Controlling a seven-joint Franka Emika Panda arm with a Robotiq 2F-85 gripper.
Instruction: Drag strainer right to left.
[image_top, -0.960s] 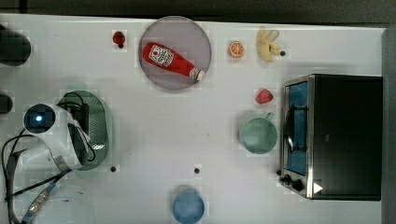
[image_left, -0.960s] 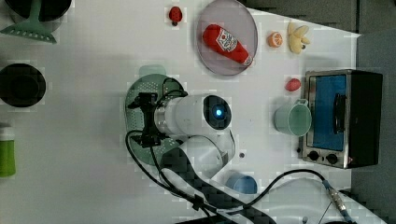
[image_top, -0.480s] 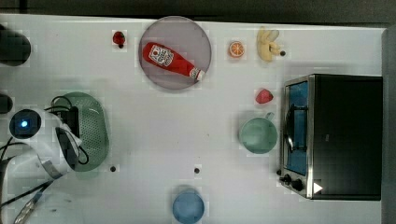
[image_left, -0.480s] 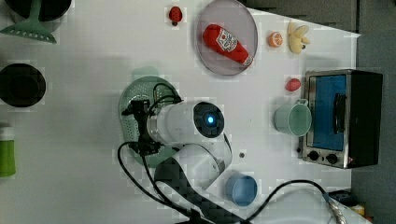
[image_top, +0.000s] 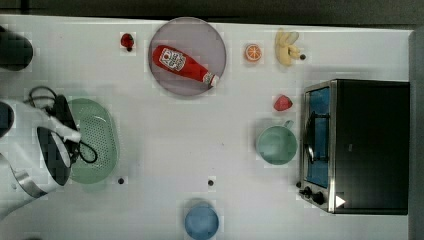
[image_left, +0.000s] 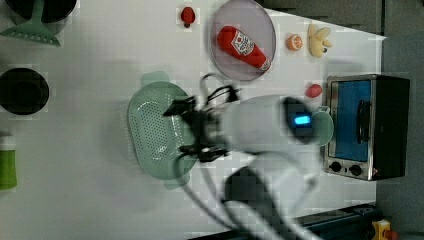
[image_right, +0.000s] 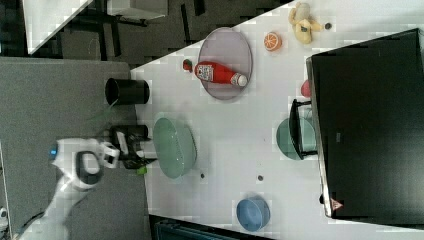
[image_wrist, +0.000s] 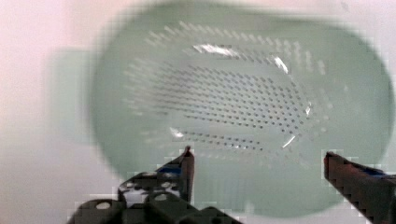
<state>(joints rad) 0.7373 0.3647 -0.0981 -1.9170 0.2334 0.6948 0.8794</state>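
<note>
**Strainer at the table's near side, gripper spread above it**

The strainer (image_top: 95, 140), a pale green oval basket with a dotted perforated centre and a smooth rim, lies flat on the white table (image_top: 165, 145) near the top view's left edge. In the left view it sits left of centre (image_left: 155, 130), a small tab handle visible at each end of the oval. In the right view it lies close to the table's left border (image_right: 174, 147), just beside the arm's wrist.

The gripper (image_wrist: 259, 161) is released: in the wrist view its two fingertips (image_wrist: 187, 158) stand wide apart over the strainer's rim (image_wrist: 243, 116), with nothing between them. In the top view the white arm (image_top: 30, 145) and its cables overlap the strainer's left part.

Well apart from the strainer, the grey plate (image_top: 200, 37) carries a red ketchup bottle (image_top: 182, 64) at the top view's upper middle. A green mug (image_top: 276, 145) stands just beside the toaster oven (image_top: 367, 145) at the top view's right. A blue bowl (image_top: 201, 221) sits near the top view's lower edge.
</note>
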